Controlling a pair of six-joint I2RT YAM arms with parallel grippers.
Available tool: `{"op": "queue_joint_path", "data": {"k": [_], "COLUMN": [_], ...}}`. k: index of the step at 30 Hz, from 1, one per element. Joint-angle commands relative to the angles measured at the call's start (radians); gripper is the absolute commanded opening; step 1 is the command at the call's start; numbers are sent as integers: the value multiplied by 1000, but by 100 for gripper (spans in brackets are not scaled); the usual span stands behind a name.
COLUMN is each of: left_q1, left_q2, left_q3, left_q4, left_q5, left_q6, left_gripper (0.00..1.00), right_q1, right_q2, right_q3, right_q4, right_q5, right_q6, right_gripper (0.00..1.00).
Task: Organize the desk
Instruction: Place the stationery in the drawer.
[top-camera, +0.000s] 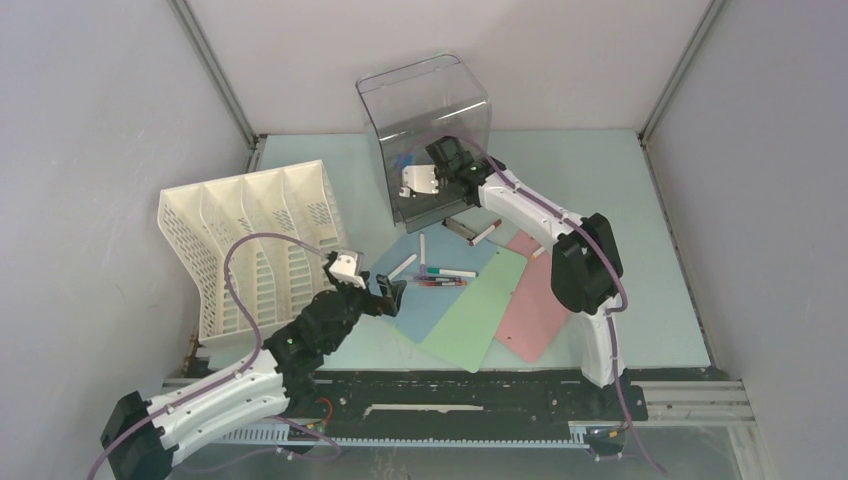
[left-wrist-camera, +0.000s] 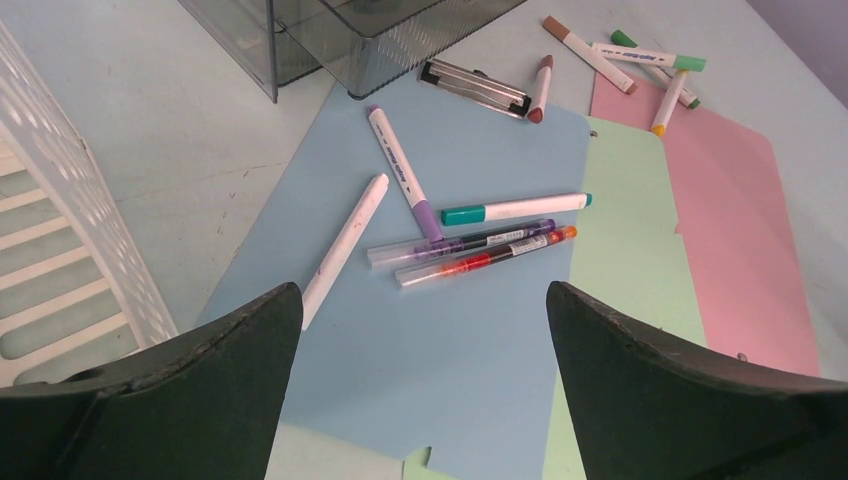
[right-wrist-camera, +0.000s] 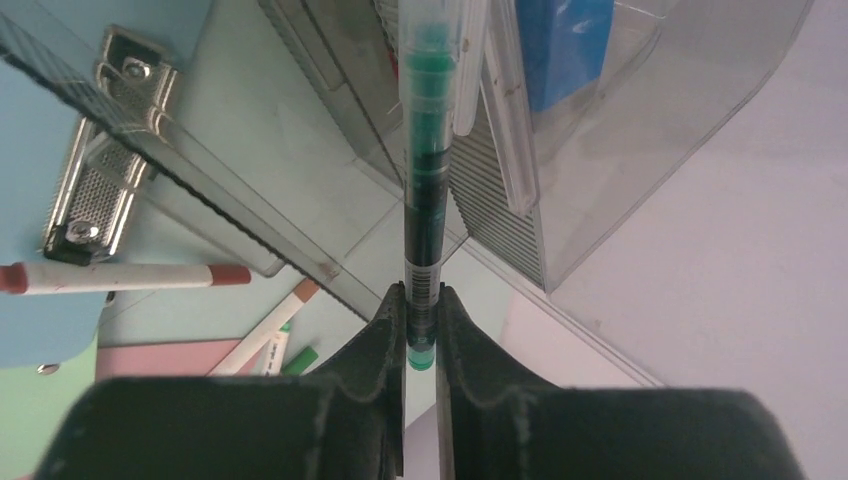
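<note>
The mint bench (top-camera: 620, 170) is spanning the space between grey walls and carrying three overlapping sheets: blue (left-wrist-camera: 430, 360), green (left-wrist-camera: 620, 230) and pink (left-wrist-camera: 730, 220). Five pens (left-wrist-camera: 510, 208) are lying on the blue sheet. The left jaws are hanging wide open above them. The right jaws are pinching one green pen (right-wrist-camera: 425, 150) at the front of the clear box (top-camera: 425, 100). Free bench is showing to the right of the pink sheet.

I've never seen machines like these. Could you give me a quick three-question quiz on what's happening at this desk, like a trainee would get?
1. Pick one: what does the right pincer grip? A a green pen; B scissors; C a spoon.
2. True or false: the left pincer is shut tight.
3. Fill in: the sheet lying between the blue sheet and the pink sheet is ___.
Key: 1 A. 2 False, it stands wide open. 3 Green: the green sheet.
</note>
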Motion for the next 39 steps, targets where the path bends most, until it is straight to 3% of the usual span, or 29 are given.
{"op": "queue_joint_path", "data": {"k": [1,13,23,30,39], "left_q1": [7,12,24,86,139], "left_q2": [-25,-37,-16,20,154], "left_q3": [-3,-8,-5,-5,84], "left_q4": [14,12,35,74,32], "left_q5": [-21,-11,39,163,291], "left_q6": [-19,-29,-51,-104,-84], "left_gripper": [100,100,100,100,100], "right_q1": [6,12,39,46,-2], "right_q2": [16,4,-118,-261,-546], "right_q3": [35,20,-37,-90,-333], "right_q4": [78,70,-23,-164,-227], "right_q5": [47,54,-5,-169,-508], "right_q6": [-36,4,122,285,465], "right_gripper": [18,41,44,45,45]}}
